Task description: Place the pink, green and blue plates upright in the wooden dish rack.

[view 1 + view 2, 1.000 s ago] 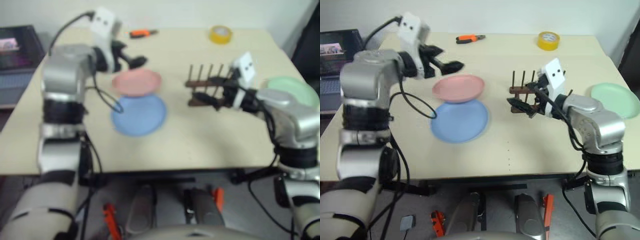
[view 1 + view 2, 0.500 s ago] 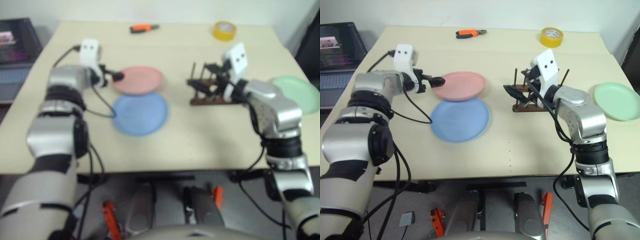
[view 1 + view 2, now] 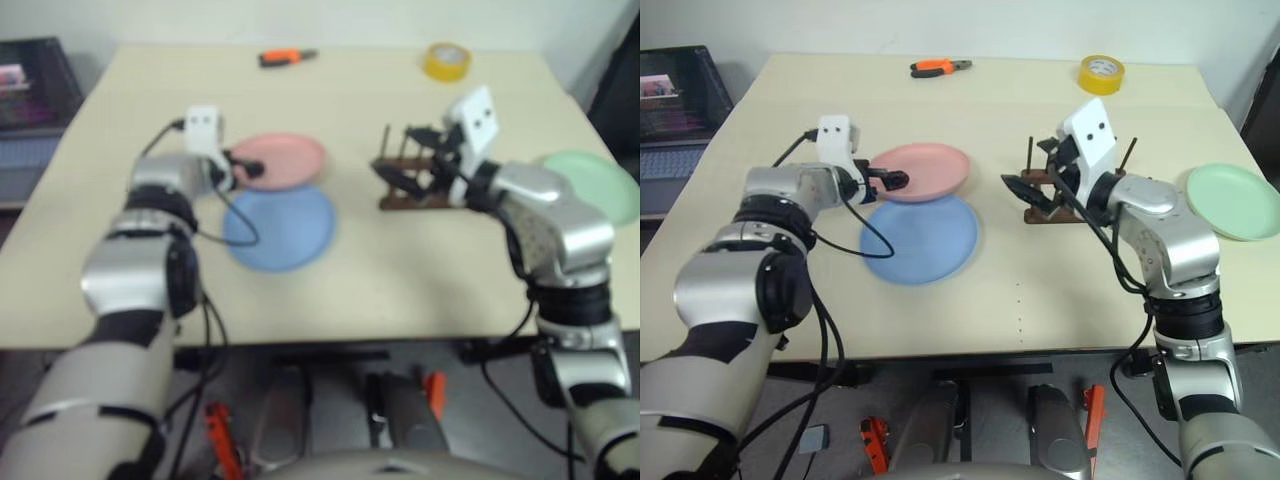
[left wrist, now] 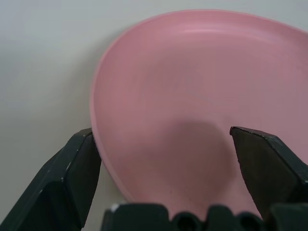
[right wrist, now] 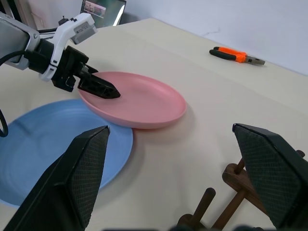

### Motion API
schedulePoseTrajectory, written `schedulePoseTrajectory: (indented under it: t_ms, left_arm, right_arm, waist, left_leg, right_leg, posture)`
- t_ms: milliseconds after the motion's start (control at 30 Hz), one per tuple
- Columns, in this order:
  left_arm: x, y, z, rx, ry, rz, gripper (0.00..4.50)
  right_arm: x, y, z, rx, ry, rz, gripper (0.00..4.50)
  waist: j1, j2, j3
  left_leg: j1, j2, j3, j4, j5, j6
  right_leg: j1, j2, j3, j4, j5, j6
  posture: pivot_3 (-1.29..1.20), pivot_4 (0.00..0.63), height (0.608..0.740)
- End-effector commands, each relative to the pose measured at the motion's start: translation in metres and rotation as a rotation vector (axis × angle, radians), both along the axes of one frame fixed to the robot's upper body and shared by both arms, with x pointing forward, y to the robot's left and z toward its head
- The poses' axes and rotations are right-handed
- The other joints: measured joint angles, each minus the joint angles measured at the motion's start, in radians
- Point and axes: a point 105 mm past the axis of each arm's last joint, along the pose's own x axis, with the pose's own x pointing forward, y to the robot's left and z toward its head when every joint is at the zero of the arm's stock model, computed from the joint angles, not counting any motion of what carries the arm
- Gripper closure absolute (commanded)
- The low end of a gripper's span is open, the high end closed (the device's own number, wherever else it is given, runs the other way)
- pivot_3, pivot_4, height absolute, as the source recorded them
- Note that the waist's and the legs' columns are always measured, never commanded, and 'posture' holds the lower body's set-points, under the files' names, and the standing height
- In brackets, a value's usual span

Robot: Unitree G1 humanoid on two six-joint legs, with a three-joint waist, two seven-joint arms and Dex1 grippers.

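I see my left gripper (image 3: pixel 890 180) spread wide around the pink plate's (image 3: pixel 925 171) rim, which overlaps the blue plate (image 3: pixel 920 240). My right gripper (image 3: pixel 1025 190), also spread, hovers beside the wooden dish rack (image 3: pixel 1050 205); the green plate (image 3: pixel 1232 201) lies well right of the rack.

1. We see even, bright indoor light across the table (image 3: pixel 1040 300), without glare.
2. Left eye view is soft and blurred; right eye view is sharp.
3. A soft shadow darkens the pink plate (image 4: pixel 192 96).
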Motion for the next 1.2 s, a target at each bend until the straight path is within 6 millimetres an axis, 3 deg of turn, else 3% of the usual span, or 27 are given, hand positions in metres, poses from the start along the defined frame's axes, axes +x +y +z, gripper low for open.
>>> schedulePoseTrajectory:
  t_ms: [33,233,367,400,567,833,967,1100,1200]
  left_arm:
    - [0.003,0.001,0.011,-0.022,-0.047,0.008,0.93]
    - [0.005,0.004,0.021,-0.026,-0.077,0.014,2.92]
    - [0.008,0.007,0.045,-0.074,-0.14,0.028,4.35]
    - [0.008,0.007,0.051,-0.084,-0.156,0.028,4.47]
    - [0.01,0.001,0.095,-0.095,-0.256,-0.015,4.47]
    - [0.006,-0.03,0.152,0.068,-0.369,-0.198,4.47]
    - [0.003,-0.06,0.174,0.192,-0.43,-0.295,4.47]
    - [-0.006,-0.09,0.185,0.257,-0.442,-0.405,4.47]
    - [-0.012,-0.099,0.193,0.273,-0.452,-0.442,4.47]
  right_arm:
    - [-0.005,-0.001,0.013,0.002,-0.05,0.006,0.0]
    - [-0.006,0.002,0.015,0.001,-0.059,0.02,0.0]
    - [-0.011,0.009,0.016,0.001,-0.058,0.08,0.0]
    - [-0.014,0.012,0.016,-0.001,-0.056,0.105,0.0]
    - [-0.032,0.03,0.015,-0.019,-0.078,0.256,0.0]
    - [-0.022,0.069,0.031,-0.053,-0.228,0.31,0.0]
    - [-0.013,0.098,0.01,-0.205,-0.294,0.303,0.0]
    - [0.0,0.105,-0.011,-0.334,-0.346,0.258,0.0]
    - [0.002,0.107,-0.024,-0.376,-0.353,0.258,0.0]
  waist:
    - [0.0,0.0,0.0]
    - [0.0,0.0,0.0]
    - [0.0,0.0,0.0]
    - [0.0,0.0,0.0]
    - [0.0,0.0,0.0]
    - [-0.002,-0.001,0.0]
    - [-0.001,-0.001,0.0]
    - [0.0,-0.001,0.0]
    - [-0.004,-0.001,0.001]
  left_leg:
    - [0.0,0.0,0.0,0.0,0.0,0.0]
    - [0.0,0.0,0.0,0.0,0.0,0.0]
    - [0.0,0.0,0.0,0.0,0.0,0.0]
    - [0.0,0.0,0.0,0.0,0.0,0.0]
    - [0.0,0.0,0.0,0.0,0.0,0.0]
    - [0.0,-0.001,0.001,0.0,0.0,0.0]
    - [0.0,-0.001,0.0,0.0,0.0,0.0]
    - [-0.001,-0.001,0.001,0.0,0.0,0.0]
    - [0.0,-0.001,0.002,0.0,0.0,0.0]
  right_leg:
    - [0.0,0.0,0.0,0.0,0.0,0.0]
    - [0.0,0.0,0.0,0.0,0.0,0.0]
    - [0.0,0.0,0.0,0.0,0.0,0.0]
    - [0.0,0.0,0.0,0.0,0.0,0.0]
    - [0.0,0.0,0.0,0.0,-0.001,0.001]
    - [0.0,0.001,0.0,0.0,-0.001,0.002]
    - [0.0,0.001,0.0,0.0,-0.001,0.002]
    - [0.0,0.0,0.001,0.0,0.0,0.001]
    - [0.0,0.0,0.002,-0.001,0.0,0.003]
  posture:
    - [0.0,0.15,0.74]
    - [0.0,0.15,0.74]
    - [0.0,0.15,0.74]
    - [0.0,0.15,0.74]
    - [0.0,0.15,0.74]
    - [0.0,0.15,0.74]
    - [0.0,0.15,0.74]
    - [0.0,0.15,0.74]
    - [0.0,0.15,0.74]
